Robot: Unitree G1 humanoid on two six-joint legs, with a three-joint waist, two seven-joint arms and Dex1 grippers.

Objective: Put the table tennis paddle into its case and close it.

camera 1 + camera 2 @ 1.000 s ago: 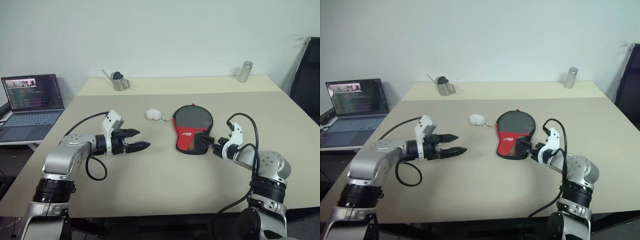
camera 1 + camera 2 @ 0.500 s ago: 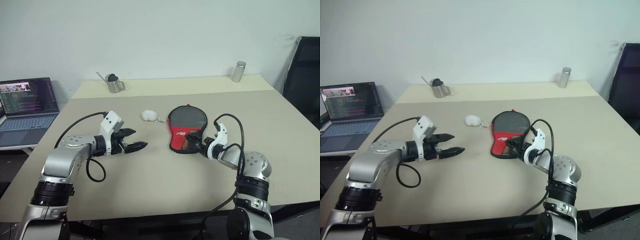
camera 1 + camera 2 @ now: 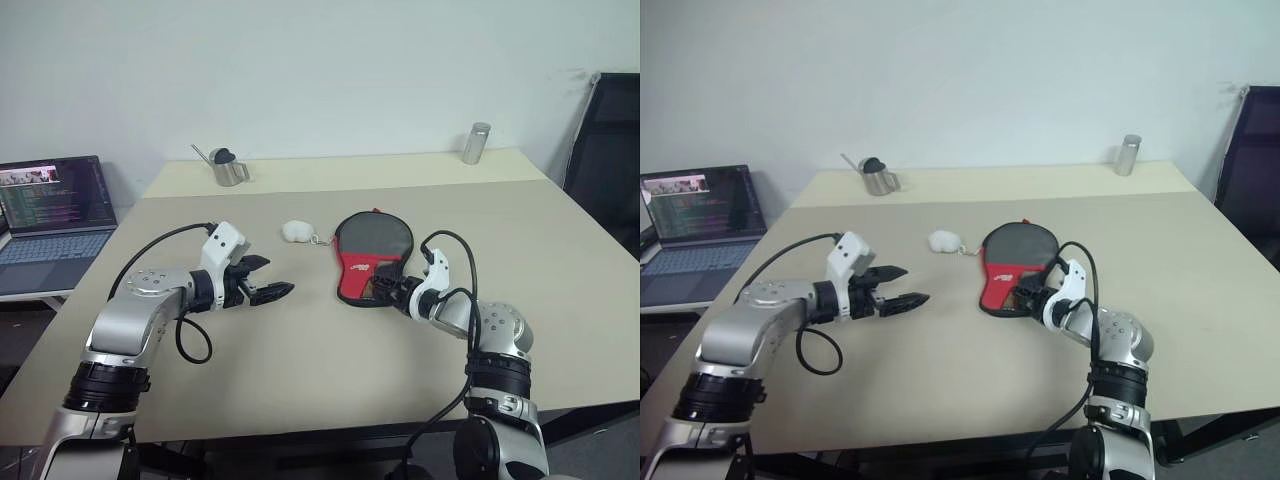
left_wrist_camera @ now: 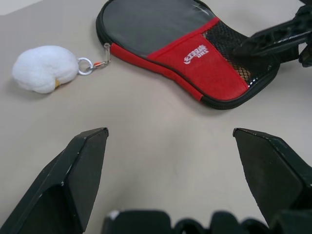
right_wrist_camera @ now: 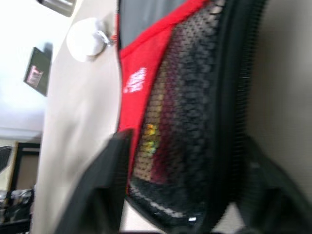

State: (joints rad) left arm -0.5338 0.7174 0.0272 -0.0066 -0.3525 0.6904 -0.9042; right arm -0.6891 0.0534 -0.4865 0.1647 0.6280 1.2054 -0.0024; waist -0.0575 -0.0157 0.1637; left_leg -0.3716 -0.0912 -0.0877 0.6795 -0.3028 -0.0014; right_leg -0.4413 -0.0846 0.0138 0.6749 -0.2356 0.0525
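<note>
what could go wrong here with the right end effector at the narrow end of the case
The right end effector straddles the mesh end of the case, which lies flat and loose on the table. Closing may catch only mesh fabric, or push the case across the table. The left end effector is open and apart, so nothing steadies it. The fluffy charm could drag along.

The beige table [image 3: 300, 370] bears the case [image 3: 368, 255], charm [image 3: 296, 231], cup [image 3: 230, 169] and tumbler [image 3: 475, 144].

Open laptop [image 3: 55, 210] off table's [image 3: 300, 370] left, metal jug [image 3: 231, 170], maybe steel tumbler [image 3: 475, 143] at back, black chair [image 3: 605, 150].
</note>
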